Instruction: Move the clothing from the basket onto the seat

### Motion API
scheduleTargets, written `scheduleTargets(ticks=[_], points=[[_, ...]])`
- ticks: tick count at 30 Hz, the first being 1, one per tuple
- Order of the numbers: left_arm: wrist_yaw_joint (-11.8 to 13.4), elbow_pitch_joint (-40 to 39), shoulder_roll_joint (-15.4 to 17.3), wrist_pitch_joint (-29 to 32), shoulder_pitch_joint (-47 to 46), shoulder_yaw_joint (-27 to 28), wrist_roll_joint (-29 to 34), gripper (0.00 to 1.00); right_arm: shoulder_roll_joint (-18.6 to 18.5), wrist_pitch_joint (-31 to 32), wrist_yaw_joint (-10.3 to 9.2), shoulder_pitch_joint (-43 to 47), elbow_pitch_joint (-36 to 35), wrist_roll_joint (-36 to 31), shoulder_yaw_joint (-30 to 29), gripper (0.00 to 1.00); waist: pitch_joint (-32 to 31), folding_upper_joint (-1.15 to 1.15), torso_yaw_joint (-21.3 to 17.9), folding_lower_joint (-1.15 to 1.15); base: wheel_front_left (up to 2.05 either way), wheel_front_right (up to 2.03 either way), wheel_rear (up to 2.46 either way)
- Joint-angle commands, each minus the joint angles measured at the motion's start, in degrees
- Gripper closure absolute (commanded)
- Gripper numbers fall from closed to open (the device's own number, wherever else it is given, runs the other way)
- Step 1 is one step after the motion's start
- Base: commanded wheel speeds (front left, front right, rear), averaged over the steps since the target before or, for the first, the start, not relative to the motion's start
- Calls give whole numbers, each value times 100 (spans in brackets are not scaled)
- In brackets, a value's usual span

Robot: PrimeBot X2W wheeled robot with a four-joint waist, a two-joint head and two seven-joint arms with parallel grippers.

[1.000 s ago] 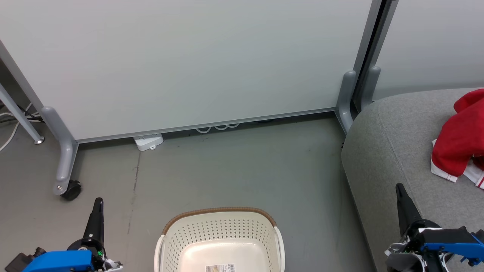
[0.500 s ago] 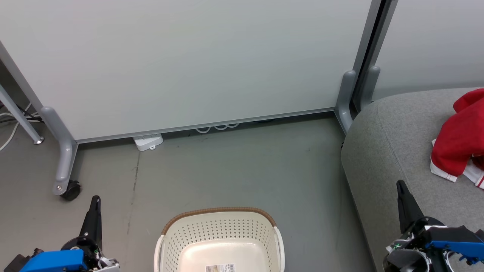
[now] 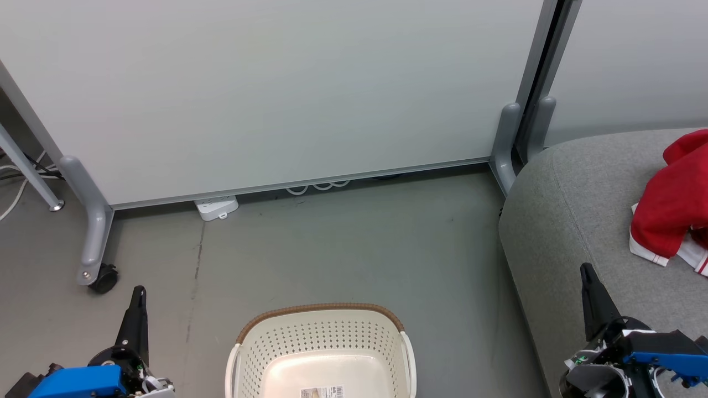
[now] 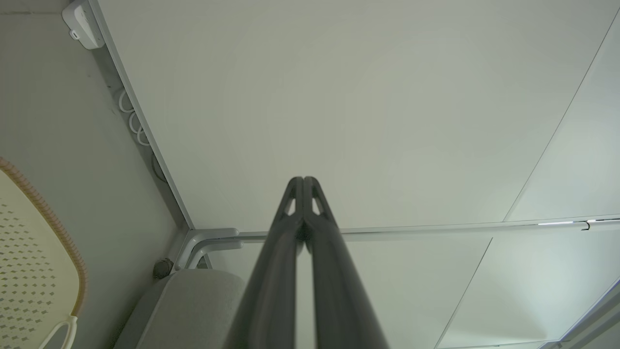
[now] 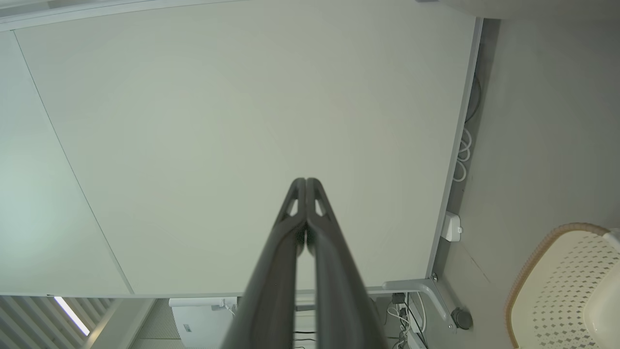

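Clothing (image 3: 672,204), a red bundle with white striped trim, is lying on the seat (image 3: 569,221) at the right edge of the head view, and neither gripper is holding it. The left gripper (image 3: 139,289) is hanging low at the lower left with its two dark fingers pressing together, tips touching and nothing between them, as the left wrist view (image 4: 302,180) is showing plainly. The right gripper (image 3: 585,268) is likewise pinching closed on nothing (image 5: 306,180), hovering over the near part of the grey cushion, apart from the red cloth. Between the two grippers the basket (image 3: 321,307) is sitting on the grey floor (image 3: 359,249), its brown rim facing the partition and a paper label (image 3: 323,391) showing on its pale bottom. Beyond it a white partition panel (image 3: 276,94) is standing on grey feet, one carrying a black caster (image 3: 104,278), with a white power strip (image 3: 217,206) lying at its base.
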Motion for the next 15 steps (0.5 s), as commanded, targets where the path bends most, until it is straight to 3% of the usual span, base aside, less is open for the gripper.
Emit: scheduleTargets(ticks=[1, 15], points=[[-37, -15, 34, 28, -70, 17, -14, 100, 20, 17, -2, -56, -23, 17, -6, 100, 0, 0, 0, 0, 0, 0, 0], [-37, -15, 34, 28, -70, 16, -15, 100, 19, 17, -2, -55, -23, 18, -5, 100, 0, 0, 0, 0, 0, 0, 0]])
